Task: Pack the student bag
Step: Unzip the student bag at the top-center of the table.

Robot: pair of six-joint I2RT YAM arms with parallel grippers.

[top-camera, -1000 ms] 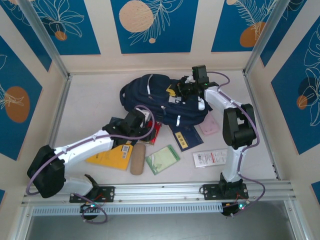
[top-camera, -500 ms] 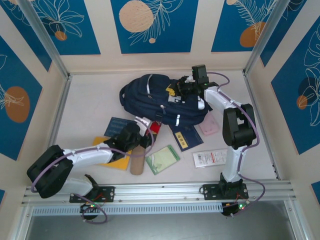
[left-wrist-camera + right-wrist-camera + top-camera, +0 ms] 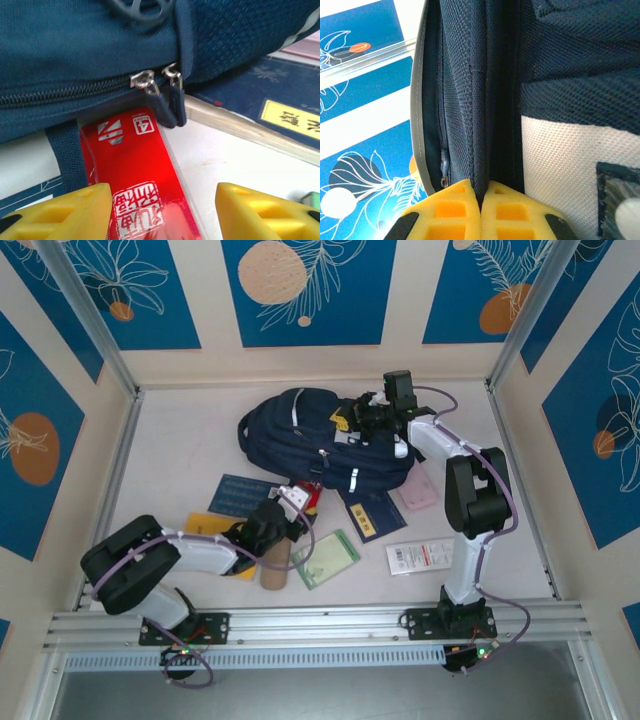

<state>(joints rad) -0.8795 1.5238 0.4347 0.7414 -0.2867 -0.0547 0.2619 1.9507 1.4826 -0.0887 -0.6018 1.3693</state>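
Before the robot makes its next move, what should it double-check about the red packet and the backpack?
1. Open left pincer hovers over the red packet: ok.
2. Shut right pincer grips a fold of the student bag: ok.
3. Packet free to lift: not ok, its far end appears to run under the bag.
4. Nearby zipper pulls parted to make an opening: not ok, they sit together and the zipper looks closed.
5. Some other compartment open for packing: cannot tell.
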